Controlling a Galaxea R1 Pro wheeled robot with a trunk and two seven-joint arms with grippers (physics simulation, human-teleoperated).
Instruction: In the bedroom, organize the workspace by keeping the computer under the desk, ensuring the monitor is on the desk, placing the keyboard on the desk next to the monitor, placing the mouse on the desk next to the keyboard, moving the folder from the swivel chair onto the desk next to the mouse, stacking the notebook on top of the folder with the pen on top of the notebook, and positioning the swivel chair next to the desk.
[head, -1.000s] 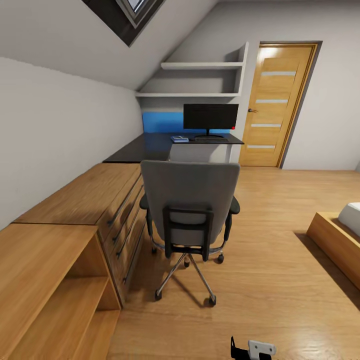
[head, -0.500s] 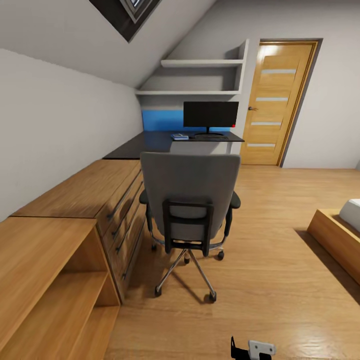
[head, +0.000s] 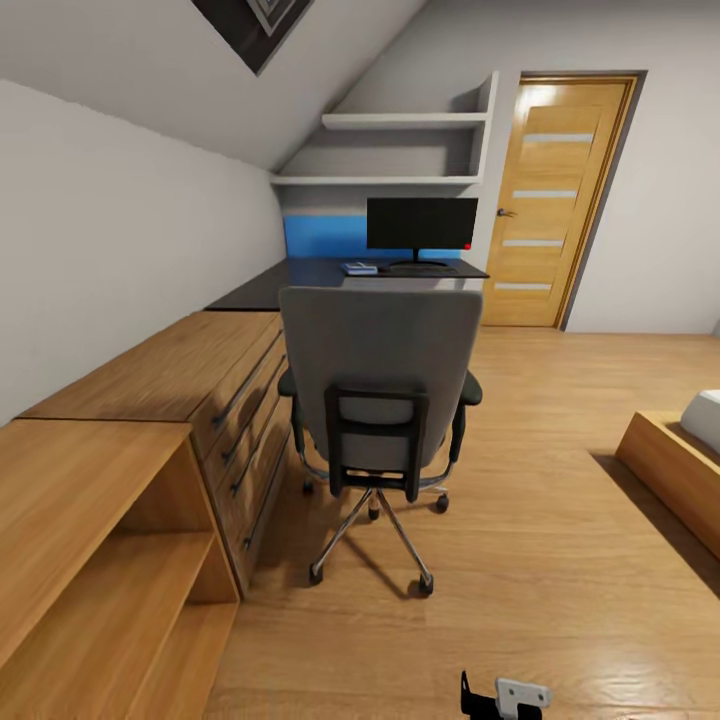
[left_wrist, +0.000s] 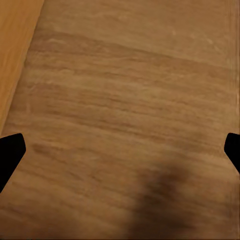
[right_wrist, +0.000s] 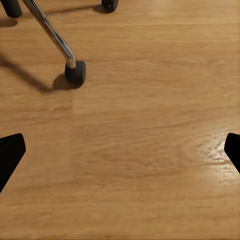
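From the head view, the chair (head: 378, 400) stands in the middle of the wood floor (head: 560, 560) with its grey back toward us, chrome base and casters below. Beyond it the black desk (head: 300, 275) runs along the sloped wall into the corner. The monitor (head: 421, 224) sits upright on the desk, red dot at its lower corner, with a dark flat shape at its foot that may be the keyboard; too small to be sure. A small pale blue item (head: 359, 268) lies on the desk just beside the monitor's stand. A wooden dresser (head: 190, 380) and open shelf unit (head: 100, 540) line the left wall, a door (head: 552, 200) is at the far end, and a bed corner (head: 680, 470) shows at right. A black and white robot part (head: 505, 697) pokes in at the bottom edge.

In the left wrist view, the left gripper (left_wrist: 120, 150) hangs over bare floor, its black fingertips (left_wrist: 10, 152) wide apart, nothing between them.

In the right wrist view, the right gripper (right_wrist: 120, 150) is likewise spread wide over the floor, near a chair caster (right_wrist: 75, 71) and chrome leg.
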